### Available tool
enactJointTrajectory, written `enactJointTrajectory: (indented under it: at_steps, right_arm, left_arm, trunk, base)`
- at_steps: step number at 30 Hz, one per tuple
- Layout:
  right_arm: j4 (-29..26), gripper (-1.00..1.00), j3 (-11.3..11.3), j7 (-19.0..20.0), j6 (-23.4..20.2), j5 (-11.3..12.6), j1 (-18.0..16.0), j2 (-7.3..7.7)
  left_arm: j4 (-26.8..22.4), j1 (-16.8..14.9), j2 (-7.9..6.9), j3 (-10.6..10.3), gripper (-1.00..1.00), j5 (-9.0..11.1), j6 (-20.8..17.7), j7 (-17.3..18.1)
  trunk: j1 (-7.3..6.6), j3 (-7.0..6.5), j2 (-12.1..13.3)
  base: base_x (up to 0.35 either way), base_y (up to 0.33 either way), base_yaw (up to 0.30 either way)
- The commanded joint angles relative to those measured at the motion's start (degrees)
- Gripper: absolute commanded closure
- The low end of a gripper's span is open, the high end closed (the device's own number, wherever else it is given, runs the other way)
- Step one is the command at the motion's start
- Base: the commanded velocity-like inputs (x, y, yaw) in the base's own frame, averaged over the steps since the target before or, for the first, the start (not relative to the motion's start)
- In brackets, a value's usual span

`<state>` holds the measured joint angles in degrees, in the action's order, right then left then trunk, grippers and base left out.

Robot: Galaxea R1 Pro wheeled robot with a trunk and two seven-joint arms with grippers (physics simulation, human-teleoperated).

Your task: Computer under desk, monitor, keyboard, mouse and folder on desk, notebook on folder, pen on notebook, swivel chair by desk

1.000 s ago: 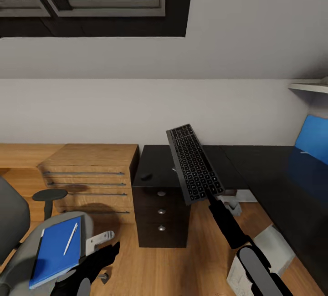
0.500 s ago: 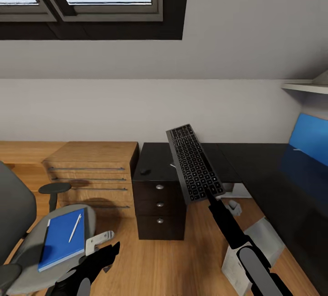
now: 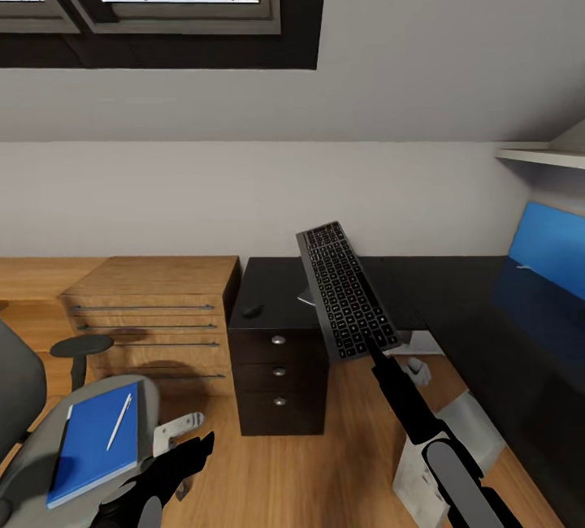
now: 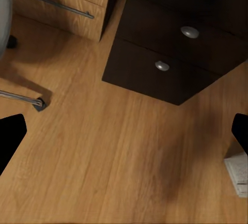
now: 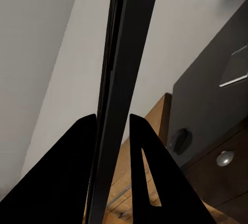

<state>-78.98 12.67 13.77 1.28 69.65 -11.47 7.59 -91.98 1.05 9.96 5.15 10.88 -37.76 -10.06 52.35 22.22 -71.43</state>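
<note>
Up high, clamped tight in the right gripper (image 5: 112, 131) — the keyboard (image 3: 345, 300), tilted over the desk (image 3: 280, 288), likely to clear the edge. Left gripper (image 4: 124, 136) spread wide, holding nothing. 1 mouse (image 3: 252, 310) on the desk. 1 folder (image 3: 93, 443) and 1 pen (image 3: 119, 421) on the swivel chair (image 3: 24, 422) — waiting. 3 drawer knobs (image 3: 279, 371).

Right hand (image 3: 372, 347) raised, clamped on keyboard (image 3: 345, 300) edge; left hand (image 3: 166, 467) low, apparently open.
</note>
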Motion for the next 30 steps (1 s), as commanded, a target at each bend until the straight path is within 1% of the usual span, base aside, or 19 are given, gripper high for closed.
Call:
enactJointTrajectory:
  at_steps: [1,10,17,22,30]
  right_arm:
    - [0.03,1.00,0.14,0.25,0.12,0.66,-0.05,0.06]
    - [0.06,1.00,0.16,0.29,0.12,0.66,-0.05,0.06]
    - [-0.06,1.00,0.25,0.36,0.05,0.73,-0.05,0.05]
    - [-0.28,1.00,0.25,0.30,0.12,0.75,-0.05,-0.03]
    - [-0.28,1.00,0.25,0.40,0.12,0.79,-0.05,-0.03]
  left_arm:
    - [-0.08,0.00,0.03,0.04,-1.00,0.60,-0.21,-0.40]
    - [-0.04,0.01,0.03,0.04,-1.00,0.55,-0.21,-0.40]
    - [-0.04,0.00,0.03,0.19,-1.00,0.71,-0.32,-0.40]
    - [-0.04,0.00,0.03,0.26,-1.00,0.71,-0.38,-0.40]
    - [-0.04,-0.02,0.03,0.22,-1.00,0.69,-0.38,-0.40]
  trunk:
    - [0.02,0.05,-0.03]
    - [0.02,0.05,-0.03]
    - [0.02,0.05,-0.03]
    - [0.02,0.05,-0.03]
    - [0.02,0.05,-0.03]
  base:
    - [0.175,0.000,-0.006]
    - [0.242,0.000,-0.001]
    - [0.016,0.006,0.000]
    - [0.000,0.140,0.000]
    - [0.000,0.018,0.000]
